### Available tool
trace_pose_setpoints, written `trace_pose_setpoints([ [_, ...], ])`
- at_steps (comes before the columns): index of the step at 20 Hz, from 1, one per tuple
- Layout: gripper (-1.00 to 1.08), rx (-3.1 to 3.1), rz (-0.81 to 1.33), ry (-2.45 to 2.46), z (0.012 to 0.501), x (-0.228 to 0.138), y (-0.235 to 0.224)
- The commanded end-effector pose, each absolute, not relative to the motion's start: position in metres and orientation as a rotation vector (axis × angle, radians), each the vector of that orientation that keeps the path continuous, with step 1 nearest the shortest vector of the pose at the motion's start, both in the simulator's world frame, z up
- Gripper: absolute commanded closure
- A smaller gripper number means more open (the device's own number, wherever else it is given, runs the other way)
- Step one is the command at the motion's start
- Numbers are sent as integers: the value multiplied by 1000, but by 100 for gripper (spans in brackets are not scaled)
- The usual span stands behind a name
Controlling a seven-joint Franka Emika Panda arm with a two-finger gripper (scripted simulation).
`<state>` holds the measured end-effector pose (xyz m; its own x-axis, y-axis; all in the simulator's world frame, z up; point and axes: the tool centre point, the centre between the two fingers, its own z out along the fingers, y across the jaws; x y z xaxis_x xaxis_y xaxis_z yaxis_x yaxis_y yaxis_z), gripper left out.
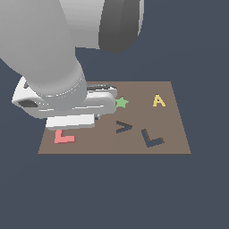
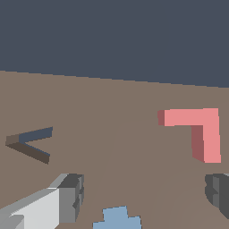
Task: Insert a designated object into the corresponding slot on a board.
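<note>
Brown and flat, the board (image 1: 179, 134) is laid on a dark blue-grey ground, and much of its far corner on the exterior view's left is hidden by the grey-white arm (image 1: 49, 67) that fills the upper left of that view. The pink-red L-shaped block (image 1: 64, 137) is seen on the board at the near left corner, just below the arm's hand; its upper end is covered by the hand in the exterior view, while in the wrist view the whole block (image 2: 197, 127) is shown lying flat on the board's surface. The gripper (image 2: 143, 197) is held above the board with its fingers (image 2: 67, 197) spread apart and nothing between them; the block is not touched by either finger. Only the tips are shown in the wrist view, one cut off at the frame's edge, and in the exterior view the fingers are masked by the hand.

The dark L-shaped slot (image 1: 152, 138) is cut into the board toward the exterior view's right, tilted, well apart from the block. Between them the smaller dark ">"-shaped recess (image 1: 124, 127) is found. A green star (image 1: 121, 103) is partly crowded by the hand, and a yellow letter "A" (image 1: 159, 100), the only readable character, is placed beyond the slot. A pale blue shape (image 2: 117, 218) is cut off in the wrist view and cannot be identified.
</note>
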<state>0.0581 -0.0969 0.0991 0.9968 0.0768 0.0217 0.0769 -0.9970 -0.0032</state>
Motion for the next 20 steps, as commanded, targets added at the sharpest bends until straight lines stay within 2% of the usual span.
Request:
trace_pose_setpoints([
  [1,-92,-3136,-25,-134,85,65,-115],
  [10,-92,-3137,-5,-157,56,82,-153],
  [20,-92,-3137,0,-162,50,87,-161],
])
